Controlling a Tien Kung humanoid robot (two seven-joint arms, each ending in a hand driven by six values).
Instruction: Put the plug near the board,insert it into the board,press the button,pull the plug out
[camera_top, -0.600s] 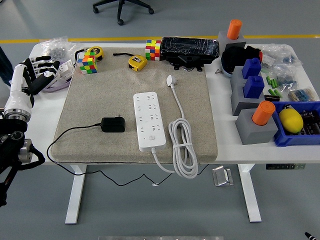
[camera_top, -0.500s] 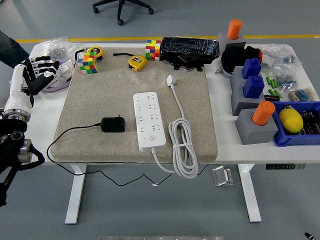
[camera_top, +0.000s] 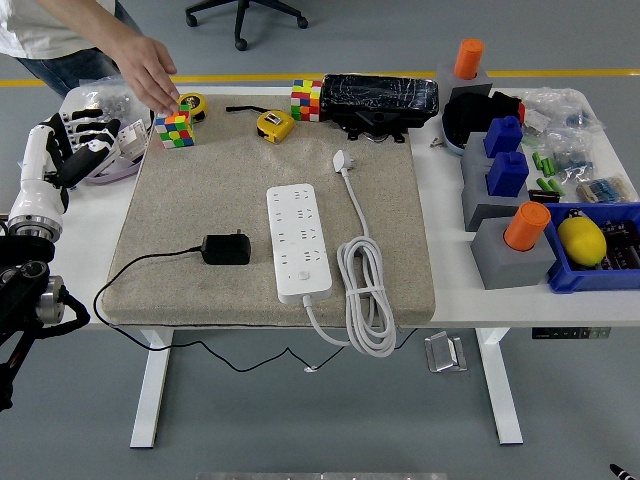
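A black plug adapter (camera_top: 227, 248) lies on the beige mat (camera_top: 200, 190), its black cable running left and off the table's front edge. A white power strip (camera_top: 298, 241) lies lengthwise just right of it, with its white cord (camera_top: 366, 290) coiled to the right. My left hand (camera_top: 75, 148) is raised at the table's left edge, fingers relaxed and empty, well left of the plug. A person's hand (camera_top: 150, 68) reaches in from the top left, just above a Rubik's cube (camera_top: 172, 128).
Two yellow tape measures (camera_top: 275, 124), a second cube (camera_top: 306, 99) and a black case (camera_top: 380, 97) sit at the mat's back. Grey blocks with blue and orange pegs (camera_top: 510, 210) and a blue bin (camera_top: 600, 250) crowd the right. Bags lie at the back left.
A person's arm has come in from the top left and the hand now hovers over the Rubik's cube. My left hand, the plug and the strip have not moved.
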